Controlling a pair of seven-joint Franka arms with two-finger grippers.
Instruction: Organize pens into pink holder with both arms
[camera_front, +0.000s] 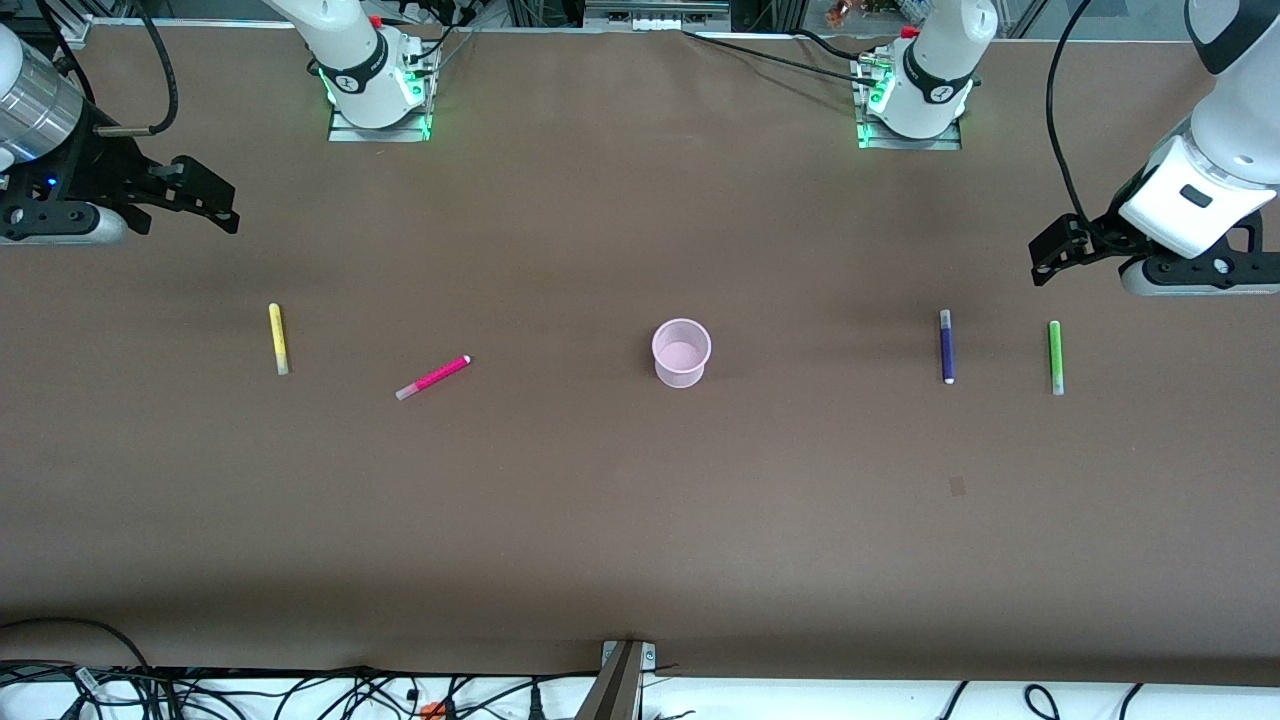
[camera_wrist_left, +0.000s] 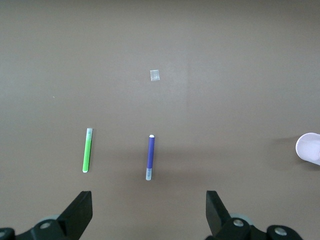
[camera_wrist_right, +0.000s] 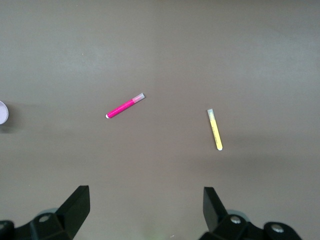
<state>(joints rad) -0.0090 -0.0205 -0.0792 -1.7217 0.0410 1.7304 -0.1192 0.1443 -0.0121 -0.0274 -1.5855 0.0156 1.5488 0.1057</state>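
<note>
Pink holder (camera_front: 681, 352) upright mid-surface (camera_front: 620, 520), no pens inside | left gripper (camera_wrist_left: 149, 212) raised, fingers (camera_wrist_left: 77, 212) spread wide, empty; purple pen (camera_wrist_left: 150, 157) and green pen (camera_wrist_left: 87, 157) lie below | right gripper (camera_wrist_right: 146, 212) raised, fingers (camera_wrist_right: 76, 206) spread, empty; magenta pen (camera_wrist_right: 125, 105) and yellow pen (camera_wrist_right: 215, 130) lie below

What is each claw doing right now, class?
Left claw: open, empty, above the table near the green pen.
Right claw: open, empty.
</note>
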